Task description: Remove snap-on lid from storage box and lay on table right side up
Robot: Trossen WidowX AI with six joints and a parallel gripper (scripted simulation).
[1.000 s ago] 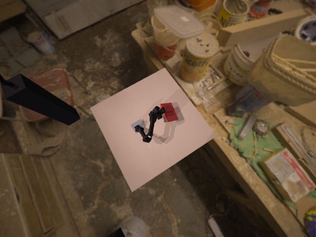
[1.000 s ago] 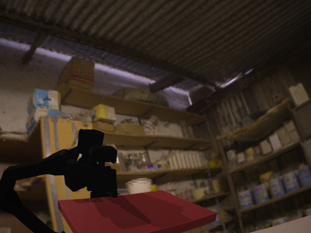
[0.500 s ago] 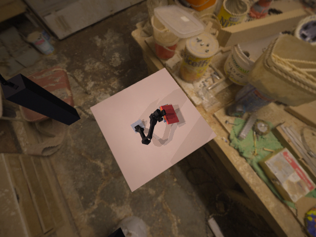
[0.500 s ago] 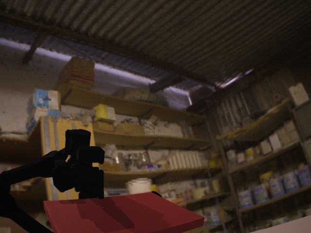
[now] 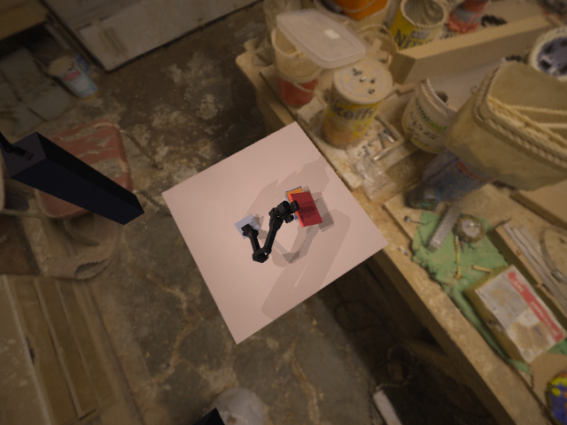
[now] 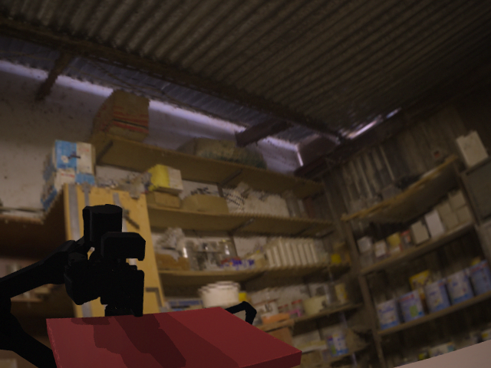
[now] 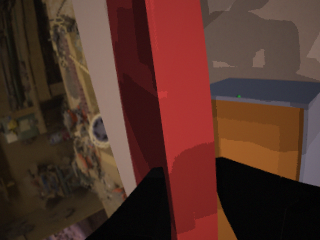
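Top view: a gripper (image 5: 292, 211) (image 6: 123, 313) (image 7: 188, 174) clamps the red lid (image 5: 306, 208) (image 6: 170, 336) (image 7: 182, 100), already off the storage box (image 5: 294, 192) (image 7: 260, 135) at the frame's centre, with laying it flat on the tabletop (image 5: 220, 283) (image 6: 459, 356) (image 7: 102, 85) remaining.

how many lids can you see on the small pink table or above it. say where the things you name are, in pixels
1: the red lid (image 5: 311, 215) (image 6: 222, 336) (image 7: 182, 100), held in the hand (image 5: 295, 211) (image 7: 188, 174), above the table. Others could be hidden beneath it.

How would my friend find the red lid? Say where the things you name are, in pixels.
Look at the pale square table (image 5: 205, 283). A black robot arm (image 5: 273, 233) (image 6: 35, 267) stands on it, and its fingers (image 5: 296, 211) (image 6: 124, 313) grip the lid (image 5: 303, 208) (image 6: 205, 336) (image 7: 185, 100). It's flat and red, unlike the orange-and-blue box (image 5: 293, 190) (image 7: 257, 130).
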